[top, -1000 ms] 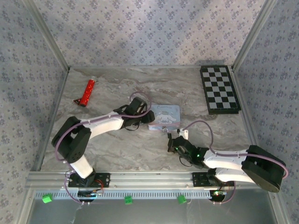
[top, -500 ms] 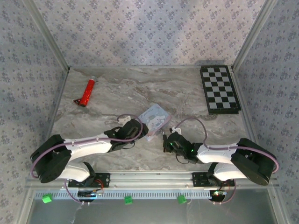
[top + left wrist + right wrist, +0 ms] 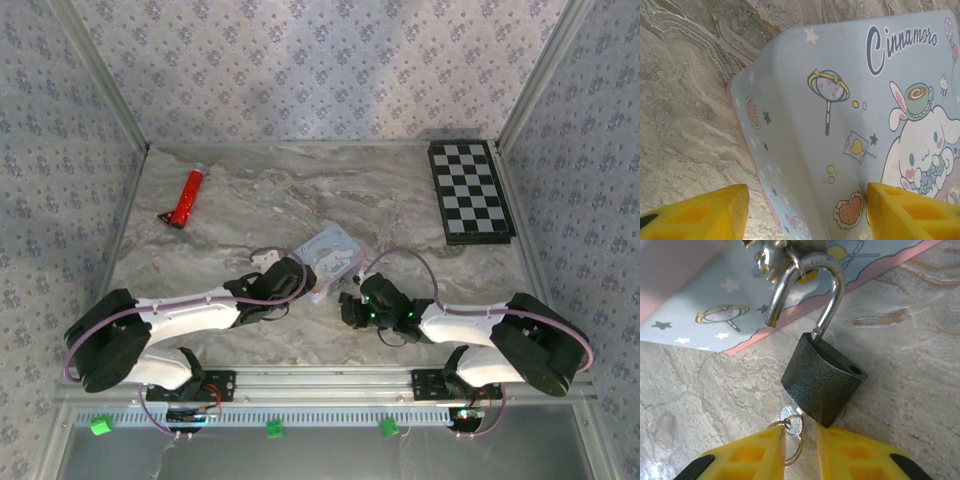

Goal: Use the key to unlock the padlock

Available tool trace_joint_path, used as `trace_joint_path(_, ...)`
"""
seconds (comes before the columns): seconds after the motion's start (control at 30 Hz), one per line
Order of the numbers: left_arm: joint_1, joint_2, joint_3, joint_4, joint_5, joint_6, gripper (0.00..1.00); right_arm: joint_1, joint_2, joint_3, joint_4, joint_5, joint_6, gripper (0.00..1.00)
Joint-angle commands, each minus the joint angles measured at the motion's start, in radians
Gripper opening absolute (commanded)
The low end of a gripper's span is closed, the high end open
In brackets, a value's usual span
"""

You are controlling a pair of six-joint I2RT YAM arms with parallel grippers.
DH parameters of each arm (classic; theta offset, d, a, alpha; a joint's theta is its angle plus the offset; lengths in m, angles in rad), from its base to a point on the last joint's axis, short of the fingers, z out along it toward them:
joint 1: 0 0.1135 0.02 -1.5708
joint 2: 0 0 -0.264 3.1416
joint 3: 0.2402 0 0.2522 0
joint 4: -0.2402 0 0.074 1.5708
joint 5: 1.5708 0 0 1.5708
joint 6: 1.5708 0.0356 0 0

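Though its shackle [image 3: 832, 290] stands sprung, the padlock [image 3: 822, 382], hooked on the tin [image 3: 715, 310] toward the table's [image 3: 910, 340] front edge, looks rigid and dense; the right gripper [image 3: 801, 440], slack around the key [image 3: 791, 422], should pinch its flat sides.

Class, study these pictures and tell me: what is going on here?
Two robot arms are at a cartoon tin fitted with a padlock. The left gripper straddles the tin; whether it clamps it is unclear. The padlock is hooked through the tin's clasp, its shackle already sprung open with one end free. The key sits in the lock's underside, its head between the right gripper's slightly parted fingers, which are not pinching it.
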Motion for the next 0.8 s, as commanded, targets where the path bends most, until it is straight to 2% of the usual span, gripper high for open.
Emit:
trace_joint_path(0.0, 0.001, 0.034, -0.021, -0.146, -0.030, -0.019, 0.62, -0.047, -0.011, -0.013, 0.018, -0.035, 0.005, 0.30)
trace_joint_path(0.1, 0.001, 0.034, -0.021, -0.146, -0.031, -0.017, 0.62, -0.072, 0.001, -0.003, 0.025, -0.046, 0.004, 0.34)
trace_joint_path(0.43, 0.001, 0.032, -0.026, -0.146, -0.032, -0.020, 0.62, -0.130, 0.069, -0.029, 0.171, -0.137, 0.048, 0.37)
trace_joint_path(0.63, 0.003, 0.006, -0.041, -0.166, -0.056, -0.033, 0.62, -0.119, -0.011, -0.013, -0.067, -0.063, -0.089, 0.43)
trace_joint_path(0.7, 0.003, -0.002, -0.041, -0.173, -0.062, -0.032, 0.62, -0.125, -0.051, -0.018, -0.139, -0.017, -0.115, 0.53)
trace_joint_path(0.77, 0.003, -0.006, -0.041, -0.172, -0.062, -0.029, 0.62, -0.158, -0.091, -0.046, -0.109, -0.053, -0.106, 0.55)
